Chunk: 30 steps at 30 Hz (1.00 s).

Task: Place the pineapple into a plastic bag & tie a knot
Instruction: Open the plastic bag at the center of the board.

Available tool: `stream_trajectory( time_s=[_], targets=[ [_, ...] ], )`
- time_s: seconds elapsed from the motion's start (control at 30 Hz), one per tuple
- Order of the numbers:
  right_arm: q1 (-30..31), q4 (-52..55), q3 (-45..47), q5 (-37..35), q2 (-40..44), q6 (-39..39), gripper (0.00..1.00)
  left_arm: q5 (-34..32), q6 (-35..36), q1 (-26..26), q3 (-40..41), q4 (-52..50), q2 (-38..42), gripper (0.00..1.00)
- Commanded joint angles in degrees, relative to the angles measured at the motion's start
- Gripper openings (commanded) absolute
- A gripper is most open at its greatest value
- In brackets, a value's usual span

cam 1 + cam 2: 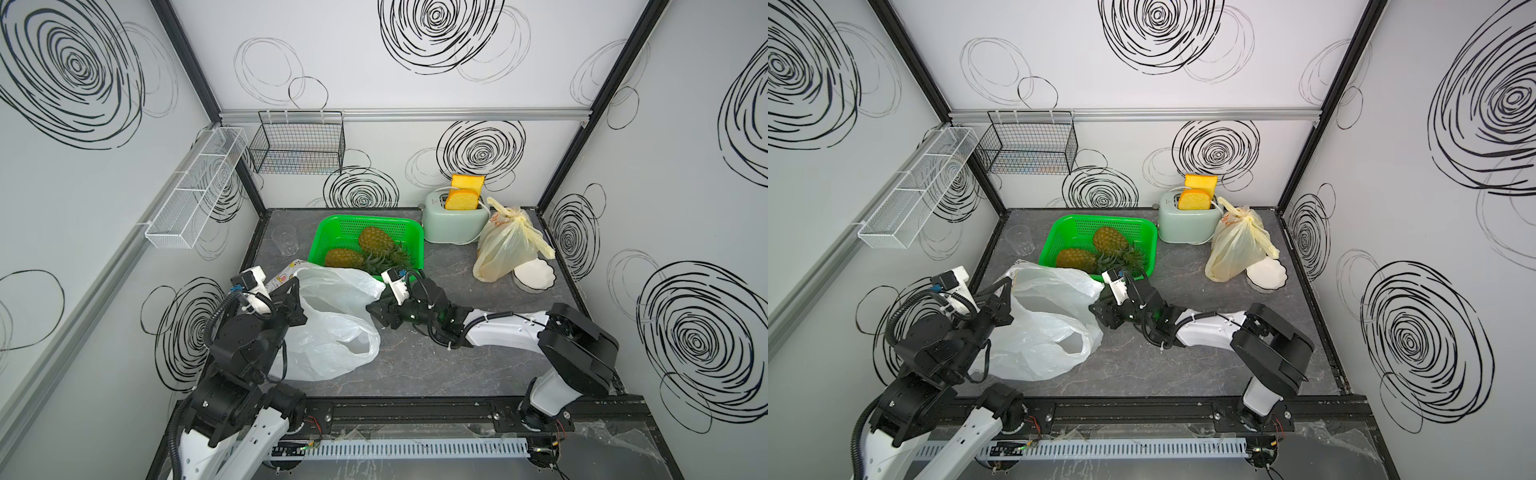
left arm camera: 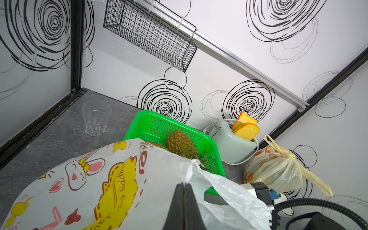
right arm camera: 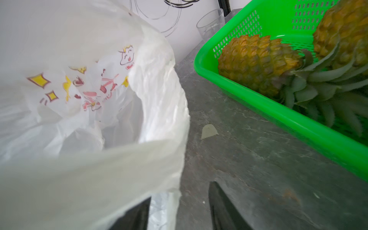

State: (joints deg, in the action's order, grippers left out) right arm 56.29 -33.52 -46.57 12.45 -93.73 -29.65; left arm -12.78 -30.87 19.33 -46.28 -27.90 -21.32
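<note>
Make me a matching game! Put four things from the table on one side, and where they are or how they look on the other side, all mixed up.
Things:
1. pineapples
2. bread slices
3. clear cup
4. yellow bag

Places or states:
A. knotted at the top
B. lying in the green basket
C. upright on the grey tabletop
D. sticking out of the mint toaster

Pairs: 1-B, 2-D, 3-C, 4-A
</note>
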Motion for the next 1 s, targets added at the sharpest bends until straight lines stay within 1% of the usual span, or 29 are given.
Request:
stream_trajectory(
  time_s=[0.0,0.03,0.07,0.17,0.3,0.33,0.37,0.4,0.43,0.47,0.53,0.67,0.73,0.8,0.83,0.9,0.97],
  targets=[
    [-0.19,-3.3,-3.22,-1.77,-0.06,-0.37,0.13,0.84,-1.2,-0.17,-0.39,-0.95,-0.96,0.0],
    [-0.39,-2.98,-3.51,-1.94,0.37,-0.03,0.05,1.12,-1.27,-0.22,-1.0,-2.33,-1.73,0.0],
    [-0.64,-2.19,-3.98,-2.29,0.91,0.48,0.0,1.54,-1.5,-0.22,-1.62,-3.88,-2.53,0.0],
    [-1.39,0.14,-4.07,-3.0,2.75,1.77,0.0,3.02,-1.84,-0.17,-2.82,-6.24,-3.6,0.0],
    [-2.03,1.32,-1.69,-3.92,4.51,3.2,0.0,4.66,-1.65,-0.2,-2.62,-4.21,-2.11,0.0],
    [-2.56,2.04,-1.04,-3.55,4.83,2.9,0.1,4.98,-1.7,-0.23,-2.84,-3.65,-1.98,0.0],
    [-2.91,2.9,-0.42,-3.19,5.17,2.69,0.28,5.23,-1.8,-0.21,-2.87,-2.78,-1.75,0.0],
    [-3.12,4.54,0.25,-3.29,5.72,2.37,0.47,5.43,-1.97,-0.25,-2.72,-1.37,-1.33,0.0],
    [-3.26,6.22,1.18,-3.56,6.65,2.23,0.59,5.48,-2.32,-0.22,-2.6,-0.03,-1.07,0.0],
    [-3.29,7.07,2.26,-3.49,7.73,1.99,0.64,5.4,-2.55,-0.23,-2.51,0.98,-1.01,0.0],
    [-3.24,8.64,5.23,-3.23,11.52,0.76,0.71,5.52,-3.69,-0.25,-2.16,2.75,-1.5,0.0],
    [-3.21,13.76,9.23,-4.2,20.4,-1.38,0.78,5.83,-6.39,-0.21,0.21,7.17,-1.27,0.0],
    [-3.57,18.41,10.21,-6.71,24.91,-3.24,0.82,6.07,-7.3,-0.2,1.14,9.03,-1.01,0.0],
    [-4.35,23.28,10.58,-10.5,27.84,-6.73,0.89,6.79,-7.47,-0.21,1.41,9.98,-0.94,0.0],
    [-5.51,25.57,10.54,-10.86,28.53,-8.77,0.91,7.33,-7.45,-0.23,1.46,10.28,-0.99,0.0],
    [-8.28,26.91,10.08,-7.06,27.97,-12.03,0.92,8.07,-7.2,-0.21,1.46,10.32,-0.83,0.0],
    [-10.17,27.37,8.15,-2.07,25.35,-13.67,0.94,8.79,-7.01,-0.19,1.63,10.24,-0.5,0.0]
  ],
)
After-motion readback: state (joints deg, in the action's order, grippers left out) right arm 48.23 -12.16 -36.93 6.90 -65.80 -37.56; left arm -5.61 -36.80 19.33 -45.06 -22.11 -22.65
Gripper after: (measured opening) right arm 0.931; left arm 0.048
